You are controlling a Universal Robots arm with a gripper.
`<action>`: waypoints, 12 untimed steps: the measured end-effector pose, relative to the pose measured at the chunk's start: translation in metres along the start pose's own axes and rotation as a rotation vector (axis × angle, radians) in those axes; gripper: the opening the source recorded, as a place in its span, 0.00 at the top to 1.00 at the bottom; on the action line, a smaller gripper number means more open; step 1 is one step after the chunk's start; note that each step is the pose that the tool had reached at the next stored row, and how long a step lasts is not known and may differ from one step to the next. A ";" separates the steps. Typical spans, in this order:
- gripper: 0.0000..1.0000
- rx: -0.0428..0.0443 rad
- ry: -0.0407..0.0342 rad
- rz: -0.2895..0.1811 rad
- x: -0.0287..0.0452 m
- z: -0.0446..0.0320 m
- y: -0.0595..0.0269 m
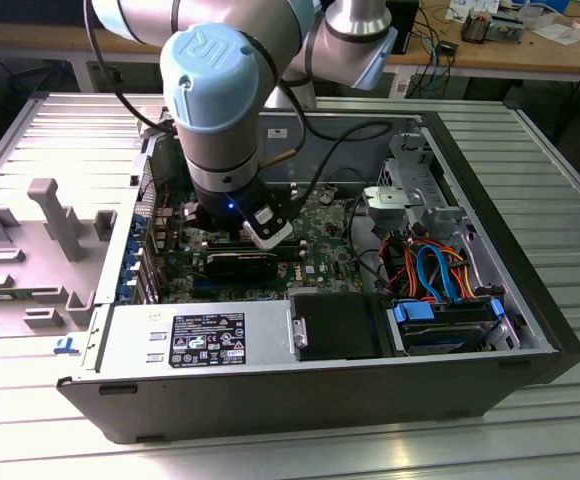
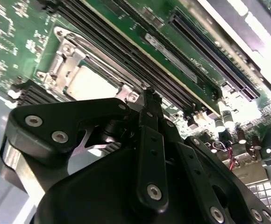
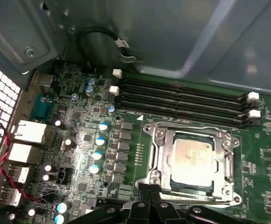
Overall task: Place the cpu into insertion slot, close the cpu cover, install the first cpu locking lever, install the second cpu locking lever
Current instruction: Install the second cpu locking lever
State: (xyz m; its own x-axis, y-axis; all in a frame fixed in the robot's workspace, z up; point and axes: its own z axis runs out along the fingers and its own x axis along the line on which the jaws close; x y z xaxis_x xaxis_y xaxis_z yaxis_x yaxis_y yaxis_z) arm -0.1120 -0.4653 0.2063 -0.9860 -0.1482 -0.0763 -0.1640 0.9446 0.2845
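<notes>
The cpu (image 3: 191, 157), a silvery square chip, lies in the insertion slot (image 3: 150, 178) on the green board. The cpu cover (image 3: 158, 151), a silvery frame plate, lies flat around it, and the chip shows through its window. In the second wrist view the cpu (image 2: 91, 85) sits under the cpu cover (image 2: 60, 63). My black gripper (image 3: 149, 190) has its fingertips pressed together at one edge of the socket with nothing between them. Whether they touch the metal I cannot tell. In the second wrist view the gripper (image 2: 147, 95) is beside the socket's corner. In the exterior view the gripper (image 1: 255, 228) hangs low inside the open computer case.
Long black memory slots (image 3: 182, 100) run beside the socket. Capacitors (image 3: 99, 140) and rear ports (image 3: 25, 133) crowd the board. The case holds a power supply (image 1: 200, 338) and drive cage with coloured cables (image 1: 435, 270). A grey fixture tray (image 1: 40, 240) lies at the exterior view's left.
</notes>
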 end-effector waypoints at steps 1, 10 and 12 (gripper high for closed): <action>0.89 0.0000 0.0000 0.000 0.0010 0.0008 0.0000; 0.89 -0.0019 0.0015 -0.006 0.0014 0.0077 0.0063; 0.89 -0.0022 0.0013 -0.006 0.0016 0.0098 0.0058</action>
State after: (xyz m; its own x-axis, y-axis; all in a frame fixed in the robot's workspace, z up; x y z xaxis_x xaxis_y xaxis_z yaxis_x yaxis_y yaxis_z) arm -0.1142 -0.4572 0.1985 -0.9851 -0.1539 -0.0766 -0.1695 0.9431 0.2862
